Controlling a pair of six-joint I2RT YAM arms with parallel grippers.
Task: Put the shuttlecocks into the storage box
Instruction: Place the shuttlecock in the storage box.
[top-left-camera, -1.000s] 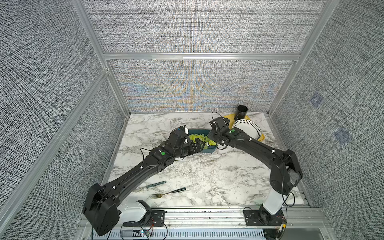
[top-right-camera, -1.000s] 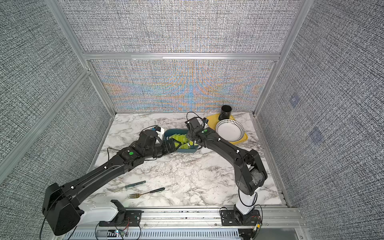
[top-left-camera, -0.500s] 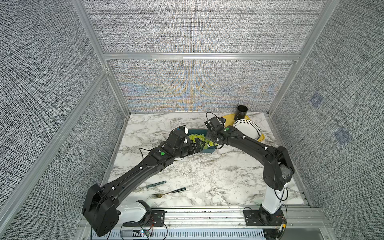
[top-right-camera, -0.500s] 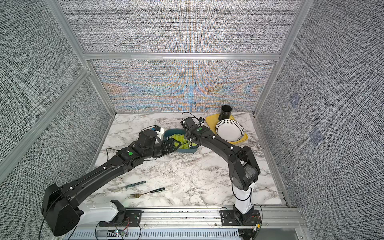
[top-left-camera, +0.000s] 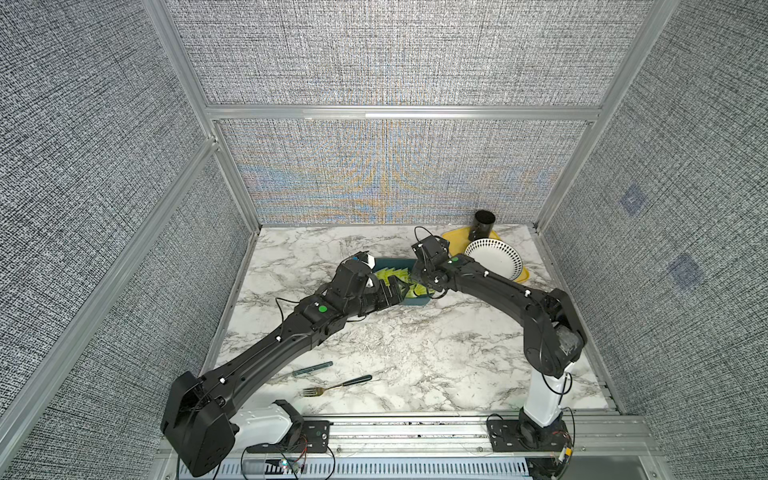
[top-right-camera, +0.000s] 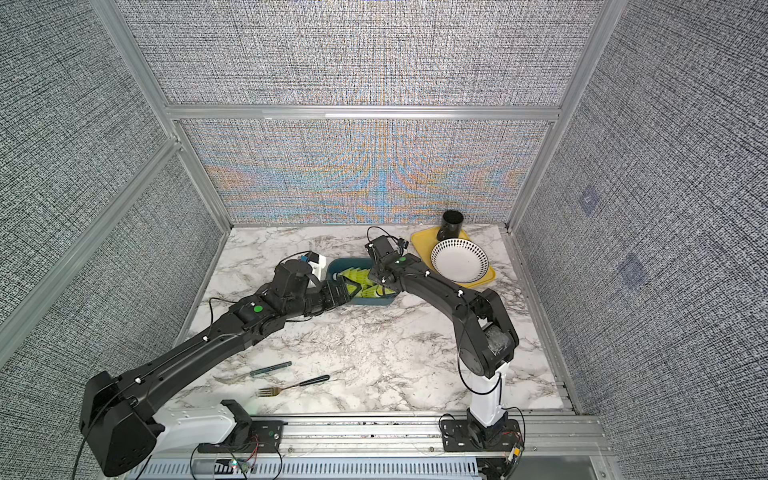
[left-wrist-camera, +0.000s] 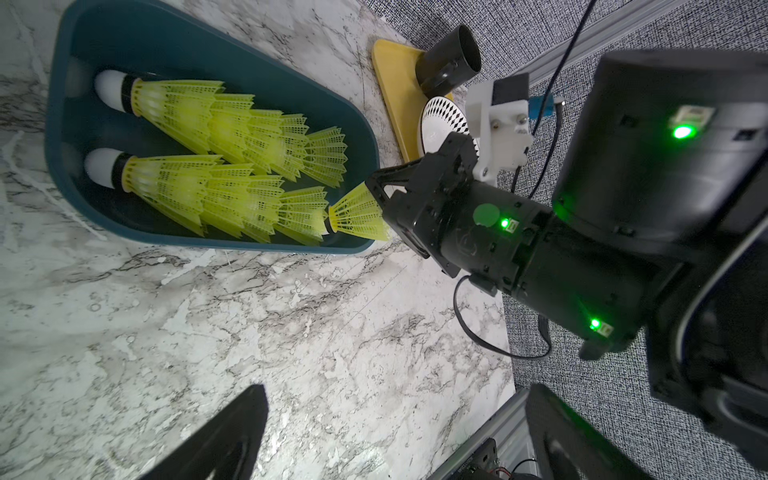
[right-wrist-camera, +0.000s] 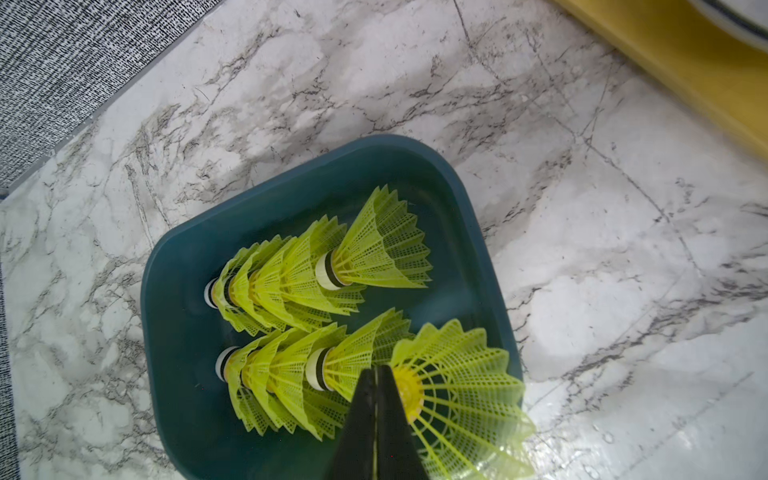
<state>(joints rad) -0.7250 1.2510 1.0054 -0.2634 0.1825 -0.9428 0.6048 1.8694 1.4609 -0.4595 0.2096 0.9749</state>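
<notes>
The right gripper (right-wrist-camera: 376, 370) was pinched shut against the skirt of the end shuttle (right-wrist-camera: 461, 386), at the box (right-wrist-camera: 270, 212) end nearest it. The left gripper (left-wrist-camera: 397, 388) gaped empty. Looked featherlight with crushable mesh, so I'd have grabbed the cork.

Top views look down from high above the near edge; wrist views closely share the storage box (right-wrist-camera: 178, 266).

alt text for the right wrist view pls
The shut right gripper rests against the flared skirt of the end shuttlecock, above a teal storage box holding two nested rows of yellow-green shuttlecocks on a marble table.
</notes>
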